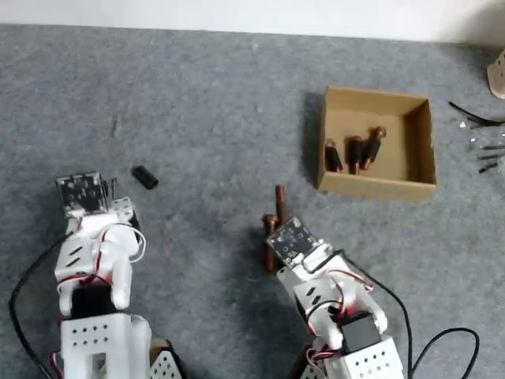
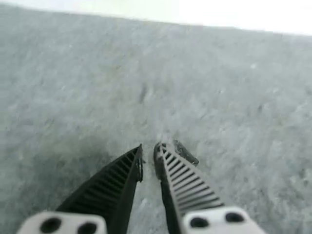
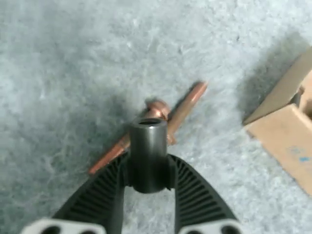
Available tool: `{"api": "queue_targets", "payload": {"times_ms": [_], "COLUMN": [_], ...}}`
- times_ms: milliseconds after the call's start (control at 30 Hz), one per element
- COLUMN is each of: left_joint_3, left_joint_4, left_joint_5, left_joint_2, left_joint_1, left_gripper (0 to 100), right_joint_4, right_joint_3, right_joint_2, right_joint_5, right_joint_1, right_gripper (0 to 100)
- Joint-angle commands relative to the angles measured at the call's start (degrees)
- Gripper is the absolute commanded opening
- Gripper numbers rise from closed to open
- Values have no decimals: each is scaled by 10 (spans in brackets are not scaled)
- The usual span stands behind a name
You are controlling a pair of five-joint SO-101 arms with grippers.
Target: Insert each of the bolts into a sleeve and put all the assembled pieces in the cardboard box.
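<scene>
My right gripper (image 3: 147,163) is shut on a black sleeve (image 3: 147,153), held just above two copper bolts lying side by side on the grey carpet: a long one (image 3: 190,100) and one showing its head (image 3: 157,108). From above, these bolts (image 1: 278,204) lie just ahead of the right arm (image 1: 316,276). A second black sleeve (image 1: 144,177) lies by the left arm; it peeks out beside one finger of my left gripper (image 2: 148,156), which is shut but for a thin slit and holds nothing. The cardboard box (image 1: 418,142) holds three assembled pieces (image 1: 355,151).
Loose black cables and small tools (image 1: 481,142) lie at the right edge beyond the box. A pale object (image 1: 497,75) sits at the far right corner. The box's near corner (image 3: 282,131) stands close to the right gripper. Open carpet spans the middle and far left.
</scene>
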Motion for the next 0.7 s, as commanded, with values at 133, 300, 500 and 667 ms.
{"api": "queue_targets", "payload": {"times_ms": [133,300,500,667], "left_joint_3": [-184,-294,-367,-383], "left_joint_4": [3,7,69,113], "left_joint_5": [-39,-81,-80,-47], "left_joint_2": [325,538,611,577], "left_joint_1": [10,12,69,222], "left_gripper": [59,60,60,60], "right_joint_4": [3,2,-21,-40], "right_joint_3": [0,1,3,3], "right_joint_2": [-9,-25,-24,-24], "right_joint_5": [-6,-5,-5,-9], "right_joint_1": [9,9,25,88], "right_gripper": [5,5,5,5]}}
